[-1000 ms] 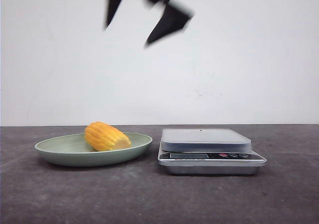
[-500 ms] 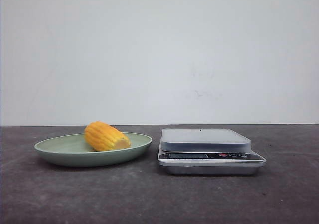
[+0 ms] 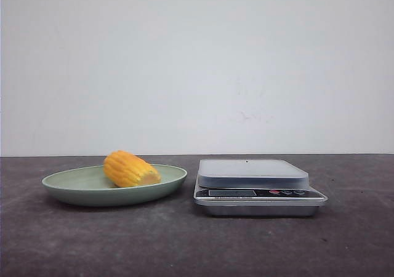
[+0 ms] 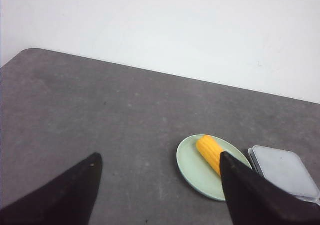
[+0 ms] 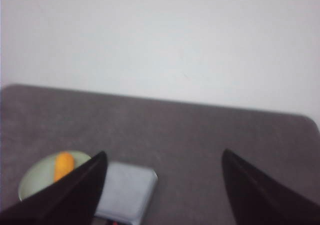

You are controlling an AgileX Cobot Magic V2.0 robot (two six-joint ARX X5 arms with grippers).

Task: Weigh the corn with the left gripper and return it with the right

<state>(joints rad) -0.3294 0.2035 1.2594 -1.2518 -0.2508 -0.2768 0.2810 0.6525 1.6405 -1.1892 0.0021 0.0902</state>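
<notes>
The corn (image 3: 130,169) is a stubby yellow-orange cob lying on a pale green plate (image 3: 74,188) on the left of the dark table. A silver kitchen scale (image 3: 255,175) stands just right of the plate, its platform bare. Neither gripper shows in the front view. In the left wrist view my left gripper (image 4: 160,157) is open and empty, high above the table, with the corn (image 4: 210,152) and plate (image 4: 192,167) far below. In the right wrist view my right gripper (image 5: 164,155) is open and empty, high up, with the scale (image 5: 125,190) and corn (image 5: 64,166) below.
A white wall stands behind the table. The dark grey tabletop (image 3: 184,246) stretches in front of the plate and scale. The table's rounded back corners show in the left wrist view (image 4: 30,52) and in the right wrist view (image 5: 307,120).
A few seconds ago a black gripper was at the top of the front view; it has gone up out of the frame. The corn, plate and scale have not moved.
</notes>
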